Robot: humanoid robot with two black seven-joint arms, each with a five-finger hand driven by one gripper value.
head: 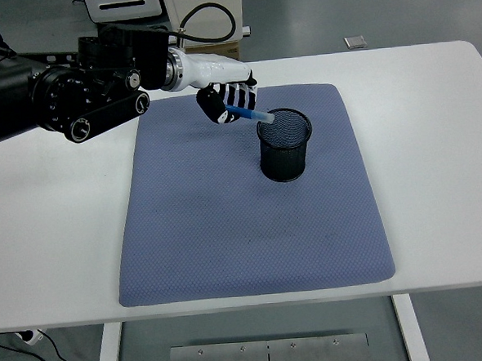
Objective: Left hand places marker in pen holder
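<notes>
Now left hand (224, 100) grips marker (249, 114) beside pen holder (285, 144) rim.

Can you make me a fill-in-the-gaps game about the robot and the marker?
1. The left hand holds a blue ____.
2. The marker is tilted, its tip at the rim of the black mesh ____.
3. The holder stands on a blue ____.

Missing words: marker; holder; mat

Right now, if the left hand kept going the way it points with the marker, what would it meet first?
The left hand points right and slightly down, with the marker tip leading. That tip would likely meet the pen holder at its near rim or enter its opening; depth from this one view leaves that unclear.
</notes>
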